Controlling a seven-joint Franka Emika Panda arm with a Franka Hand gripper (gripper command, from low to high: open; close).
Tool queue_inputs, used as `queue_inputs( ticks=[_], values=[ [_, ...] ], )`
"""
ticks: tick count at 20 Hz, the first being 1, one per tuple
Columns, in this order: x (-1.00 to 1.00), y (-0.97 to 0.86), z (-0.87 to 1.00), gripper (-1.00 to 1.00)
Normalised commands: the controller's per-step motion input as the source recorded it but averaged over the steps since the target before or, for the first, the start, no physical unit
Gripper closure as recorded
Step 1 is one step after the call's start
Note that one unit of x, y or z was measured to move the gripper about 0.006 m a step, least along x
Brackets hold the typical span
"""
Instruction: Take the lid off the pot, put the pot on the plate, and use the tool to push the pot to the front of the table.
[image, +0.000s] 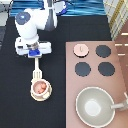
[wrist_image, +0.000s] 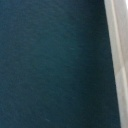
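My gripper (image: 35, 54) hangs over the black table (image: 20, 112) in the exterior view's upper left, shut on the handle of the cream-white tool (image: 36, 67). The tool points toward the exterior view's bottom, and its slotted head meets the pale pink pot (image: 40, 88). The pot shows its reddish inside and sits uncovered on the cream-yellow plate (image: 33, 96). The pale pink lid (image: 80, 49) lies on the stove's top-left burner spot, far from the pot. The wrist view shows black table (wrist_image: 50, 65) with a pale strip (wrist_image: 118, 60) along one edge, likely the tool.
The pinkish-brown stove panel (image: 120, 80) fills the exterior view's right, with three black burners (image: 104, 51) showing. A large grey-beige sink basin with a tap sits at its lower end. A blue cloth lies along the table's top edge.
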Motion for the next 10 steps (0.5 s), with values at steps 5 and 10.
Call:
queue_inputs(
  ticks=[5, 10],
  values=[
    [0.81, 0.43, 0.07, 1.00],
    [1.00, -0.05, 0.27, 1.00]
  ],
)
